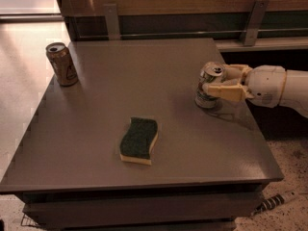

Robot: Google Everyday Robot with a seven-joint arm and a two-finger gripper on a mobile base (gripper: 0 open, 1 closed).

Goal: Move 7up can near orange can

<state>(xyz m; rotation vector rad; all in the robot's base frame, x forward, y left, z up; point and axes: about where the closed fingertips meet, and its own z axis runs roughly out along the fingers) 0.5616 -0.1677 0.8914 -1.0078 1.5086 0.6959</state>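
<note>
Found the 7up can (206,99) to the right of the sponge (139,140) and somewhat farther back, close to the right edge of the table (96,177). Saw it clamped in the gripper (214,80), reaching in low from the right of the sponge, with jaws drawn narrow around the upper half of the can, one finger across the near side and the other behind. Judged that high, sideways hold as chosen to keep the can upright and steady for a slide or a short lift, and to spare the arm any pass over the sponge. Could not tell a base resting on the tabletop from a base just off it; read the can as upright or very nearly so. Saw the orange can (62,66) upright far to the left of the sponge and well behind it, at the back left corner, well apart from the 7up can. Took the grasp as made and the carry as not yet done: called for a long move leftward, behind the sponge, ending just beside the orange can without a knock. Noted the sponge flat, green side up, nearer than the straight line between the two cans, so probably no obstacle.
</note>
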